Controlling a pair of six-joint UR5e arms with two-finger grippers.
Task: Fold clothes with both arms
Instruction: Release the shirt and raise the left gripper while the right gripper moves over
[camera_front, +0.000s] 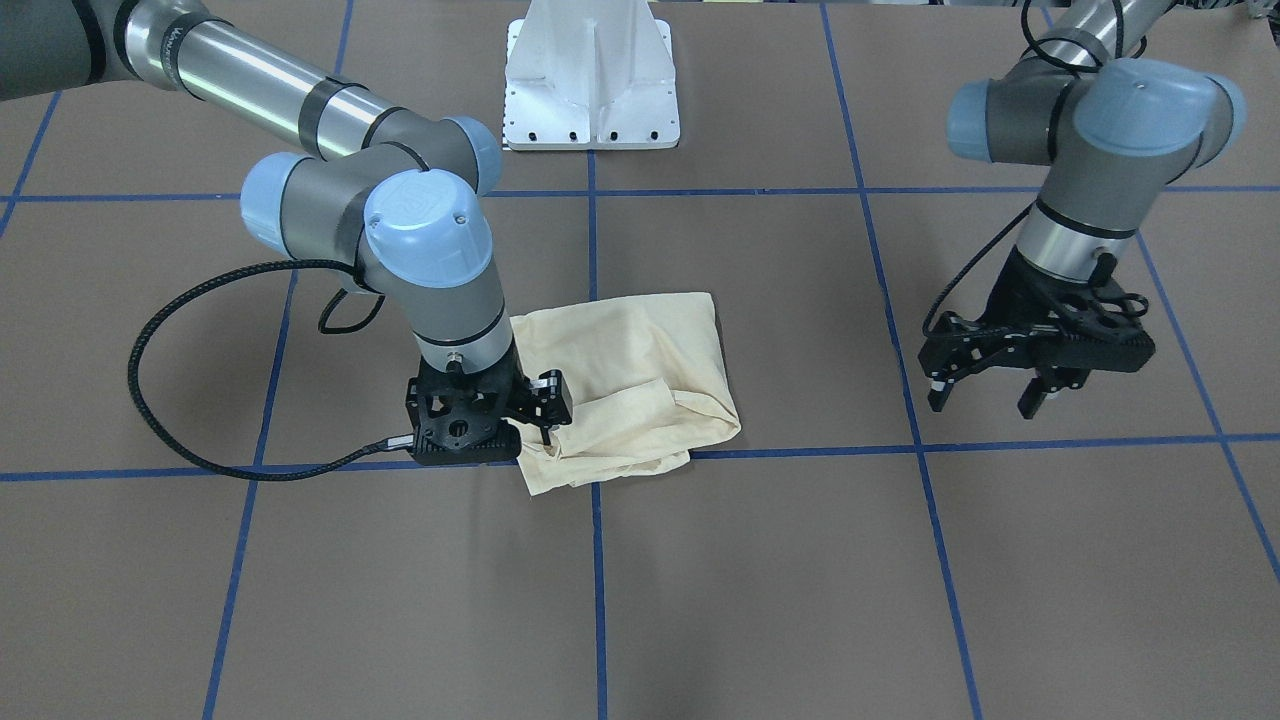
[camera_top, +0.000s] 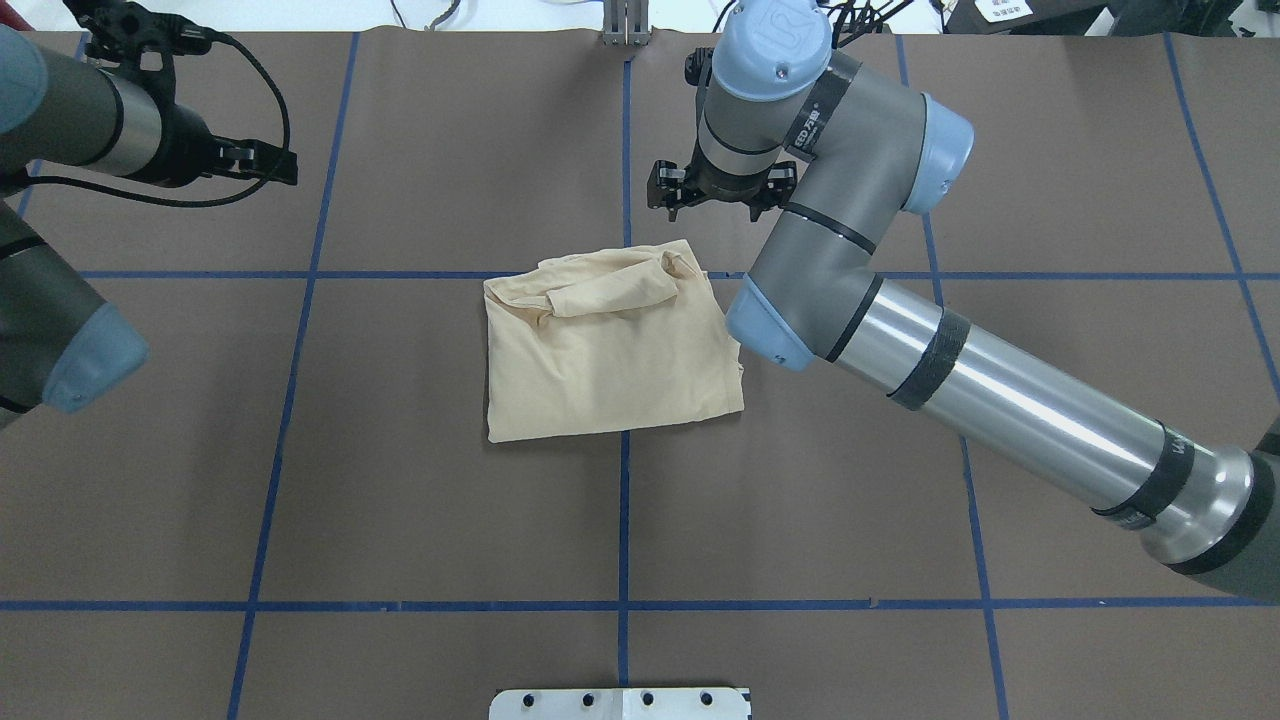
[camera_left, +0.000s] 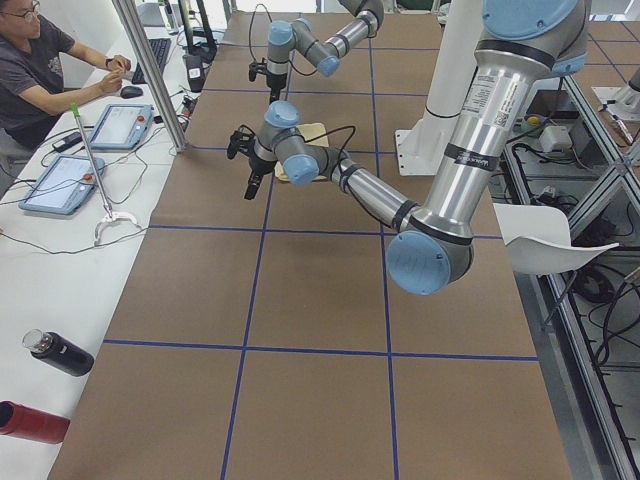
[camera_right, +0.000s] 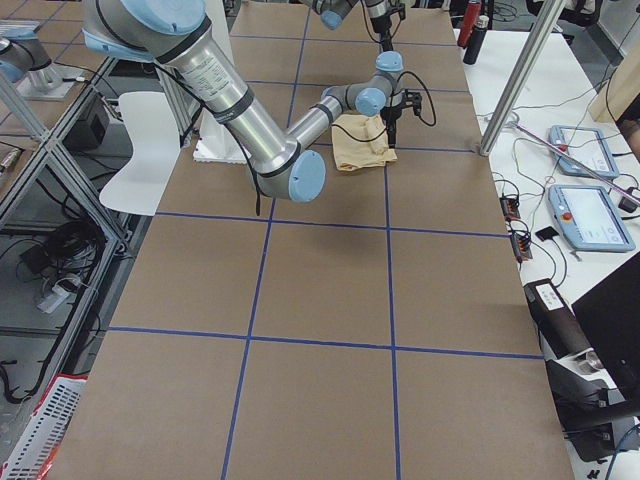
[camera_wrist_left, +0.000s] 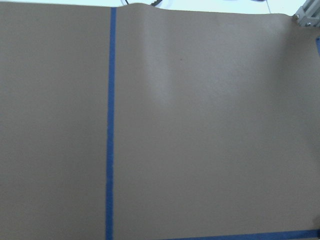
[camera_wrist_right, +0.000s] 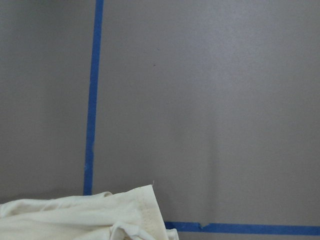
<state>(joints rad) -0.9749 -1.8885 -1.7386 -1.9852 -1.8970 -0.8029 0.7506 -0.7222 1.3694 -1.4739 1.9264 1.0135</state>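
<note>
A stitched hem corner of the shirt (camera_wrist_right: 85, 215) lies closest to the right wrist camera, soft cream knit against matte brown paper. The right gripper (camera_top: 713, 214) hangs just above that corner with its jaws spread and nothing between them. One black finger (camera_front: 545, 425) points down at the cloth edge. Behind it runs the right arm (camera_top: 1000, 390) — grey casings, pale blue caps, a polished silver tube. The cap logo is too small to read.

The left gripper (camera_front: 983, 402) hovers wide and empty, well apart from the shirt, under the left arm (camera_front: 1075, 235).

The shirt is folded into a rough rectangle, plain side up, with a rolled sleeve along the edge away from the robot. It sits mid-tabletop, in front of the white pedestal (camera_front: 590, 90).

Blue tape (camera_front: 597, 580) grids the table (camera_front: 750, 600). Beside it — a white bench with pendants (camera_left: 60, 180), a dark bottle (camera_left: 60, 352) and a seated person (camera_left: 30, 70).
</note>
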